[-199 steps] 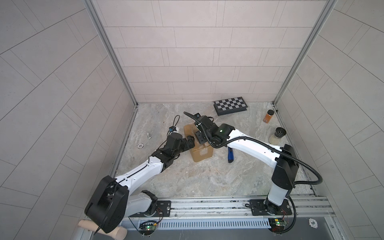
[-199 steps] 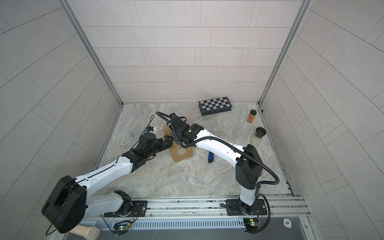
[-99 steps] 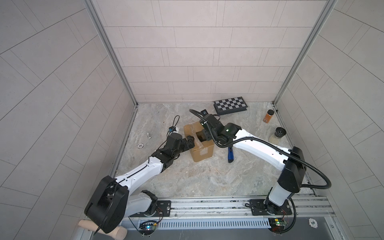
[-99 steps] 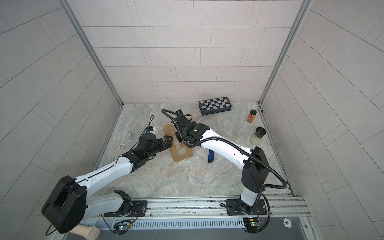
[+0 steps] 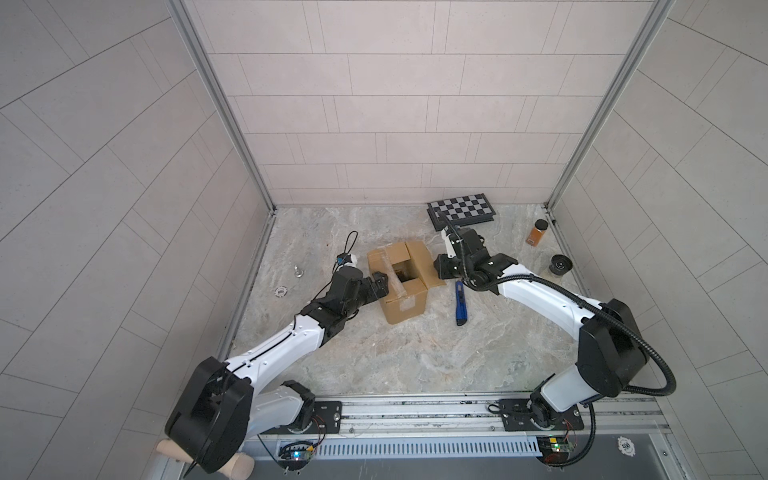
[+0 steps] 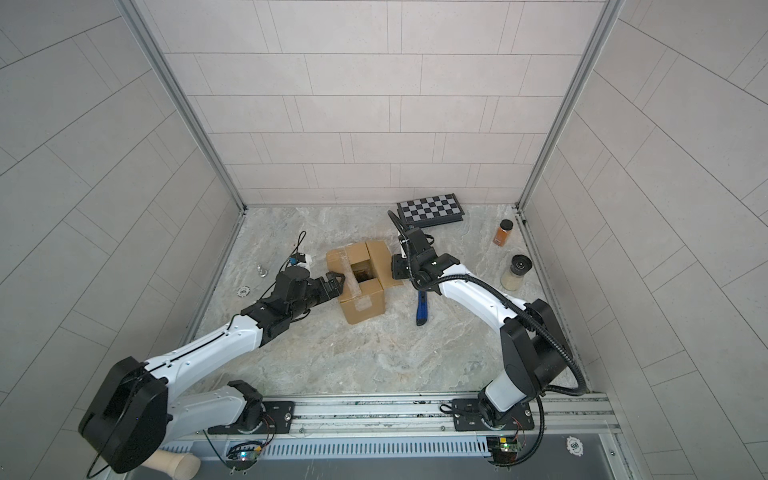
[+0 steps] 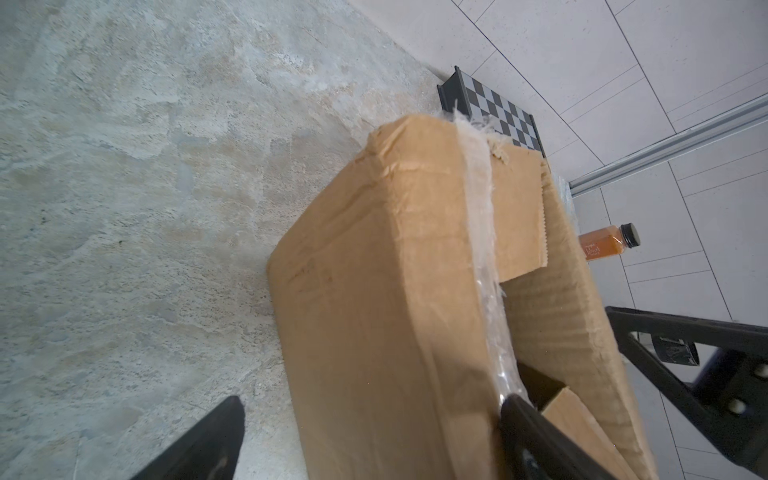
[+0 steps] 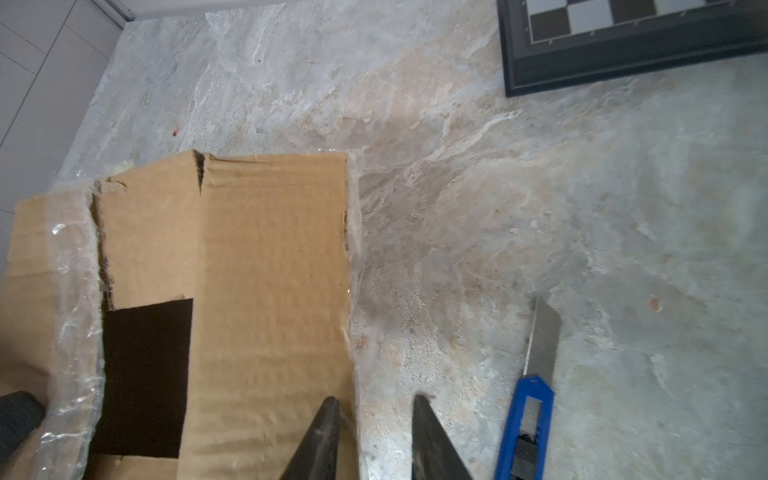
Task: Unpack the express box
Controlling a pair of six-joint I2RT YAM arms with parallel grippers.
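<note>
Though beside express box (image 5: pixel 405 305), knife (image 5: pixel 459 305) apart

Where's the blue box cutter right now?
In both top views the blue box cutter lies flat on the floor right of the express box, close to the right gripper.

Stone tabletop (image 5: pixel 415 357) carries express box (image 5: pixel 406 306), knife (image 5: pixel 459 309) (blade out), checkered case (image 5: pixel 463 208).

A: Left arm (image 5: pixel 286 345)?
B: Stretched low toward the express box (image 5: pixel 409 309). Left gripper (image 5: pixel 380 282) at its left wall, jaws spread wide.
A: Right arm (image 5: pixel 536 291)?
B: Elbow bent. Right gripper (image 8: pixel 374 401) over the box's right flap edge, jaws narrowly apart.
</note>
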